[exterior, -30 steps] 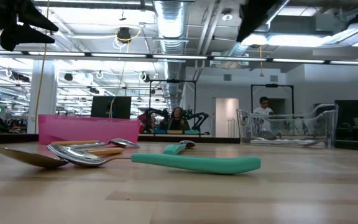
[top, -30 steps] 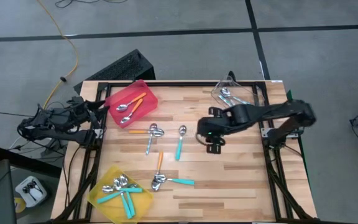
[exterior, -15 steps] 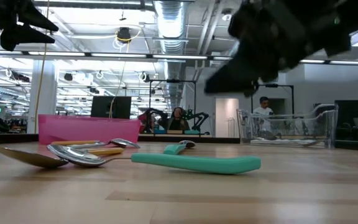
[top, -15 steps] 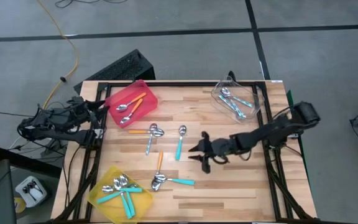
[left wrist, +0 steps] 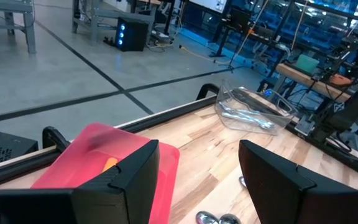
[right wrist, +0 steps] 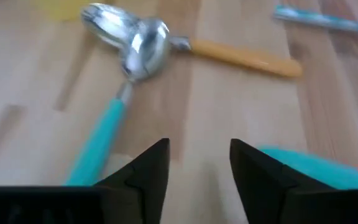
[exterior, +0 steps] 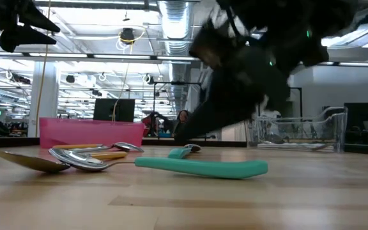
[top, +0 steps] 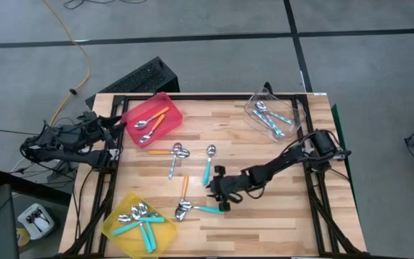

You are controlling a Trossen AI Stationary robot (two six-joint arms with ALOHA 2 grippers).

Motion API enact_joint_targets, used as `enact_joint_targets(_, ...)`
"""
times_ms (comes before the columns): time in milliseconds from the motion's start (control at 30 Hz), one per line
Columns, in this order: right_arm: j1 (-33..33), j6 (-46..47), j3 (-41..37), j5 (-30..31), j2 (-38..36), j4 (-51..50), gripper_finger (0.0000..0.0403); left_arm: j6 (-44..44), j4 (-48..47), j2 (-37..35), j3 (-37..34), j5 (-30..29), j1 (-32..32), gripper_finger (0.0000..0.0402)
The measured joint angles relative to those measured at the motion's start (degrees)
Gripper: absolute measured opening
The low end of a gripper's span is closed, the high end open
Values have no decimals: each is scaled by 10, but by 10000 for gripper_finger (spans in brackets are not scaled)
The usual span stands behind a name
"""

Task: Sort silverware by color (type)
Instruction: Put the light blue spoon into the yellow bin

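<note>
We found the right gripper [top: 220, 193] low over the table's middle, its fingers [right wrist: 143, 168] spread apart and holding nothing, poised beside a teal-handled spoon [top: 201, 209] whose shiny bowl overlapped that of an orange-handled spoon [top: 184, 191]. Further loose spoons [top: 177, 152] lay nearer the red bin [top: 169, 108]. The left gripper [left wrist: 194, 180] waited parted at the table's left edge.
</note>
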Motion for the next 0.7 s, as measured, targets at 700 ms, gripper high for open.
enact_joint_targets(700,82,45,106,111,96,19,260,0,0,0,0,-1,0,205)
